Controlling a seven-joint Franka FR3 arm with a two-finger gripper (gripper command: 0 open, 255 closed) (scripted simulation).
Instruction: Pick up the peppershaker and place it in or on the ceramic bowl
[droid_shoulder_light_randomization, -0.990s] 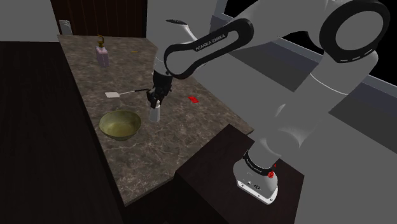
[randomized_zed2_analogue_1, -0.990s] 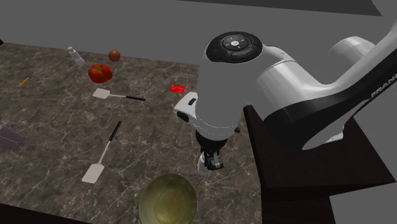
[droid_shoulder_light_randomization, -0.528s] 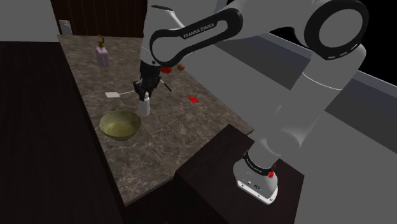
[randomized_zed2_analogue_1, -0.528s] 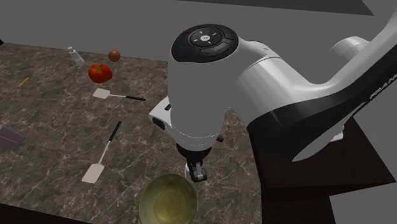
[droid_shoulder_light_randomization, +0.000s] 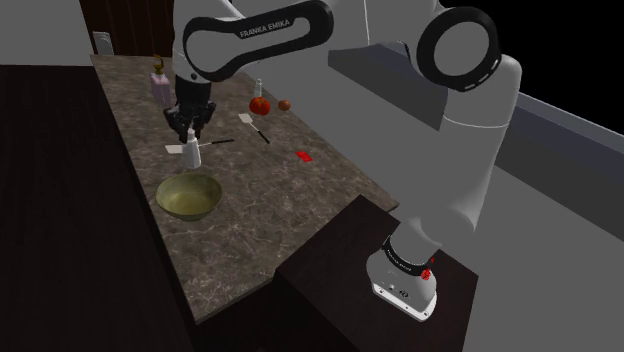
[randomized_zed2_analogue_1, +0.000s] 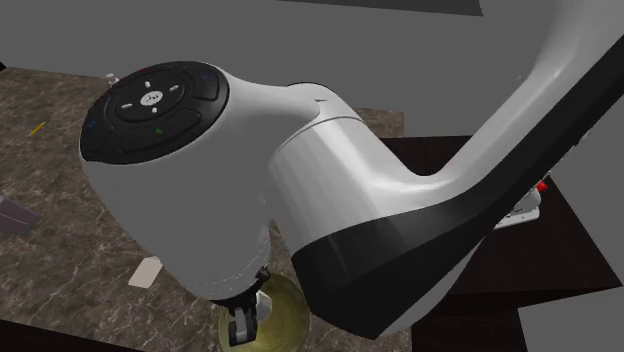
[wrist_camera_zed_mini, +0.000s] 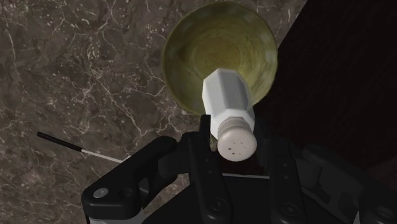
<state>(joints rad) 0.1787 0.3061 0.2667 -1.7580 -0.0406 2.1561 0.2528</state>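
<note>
Rig: white arm stretched over the dark marbled counter (droid_shoulder_light_randomization: 270, 215), hand turned downward
Gripper: gripper (droid_shoulder_light_randomization: 190, 138) hangs above the counter, at 12 o'clock of the bowl in the shoulder view
Jaws: clamped on the shaker just below its cap, with one of the black fingers (wrist_camera_zed_mini: 202, 149) pressed on either side
Shaker: white pepper shaker (wrist_camera_zed_mini: 228, 105) with a faceted body; perforated cap toward the hand, base pointing away toward the bowl; it hangs clear of the counter
Bowl: olive-green bowl (droid_shoulder_light_randomization: 188, 197), upright and empty, near the counter's front edge
Alignment: in the wrist view the shaker's base overlaps the bowl's inside (wrist_camera_zed_mini: 203, 44); in the shoulder view the shaker (droid_shoulder_light_randomization: 191, 156) sits just past the far rim, so it looks close to over the bowl, not yet centred
Clutter: white spatula (droid_shoulder_light_randomization: 178, 150) at 9 o'clock of the shaker, tomato (droid_shoulder_light_randomization: 259, 105) at 2 o'clock, small red item (droid_shoulder_light_randomization: 302, 156) at 3 o'clock; all well outside the bowl
Done: grasp and lift, judging by the firm hold and the gap under the shaker; the carry looks nearly complete
Left: centre over the bowl, lower, release, withdraw
Risk: a tall, narrow shaker released from height may tip or bounce out; a low release seems safer
</note>
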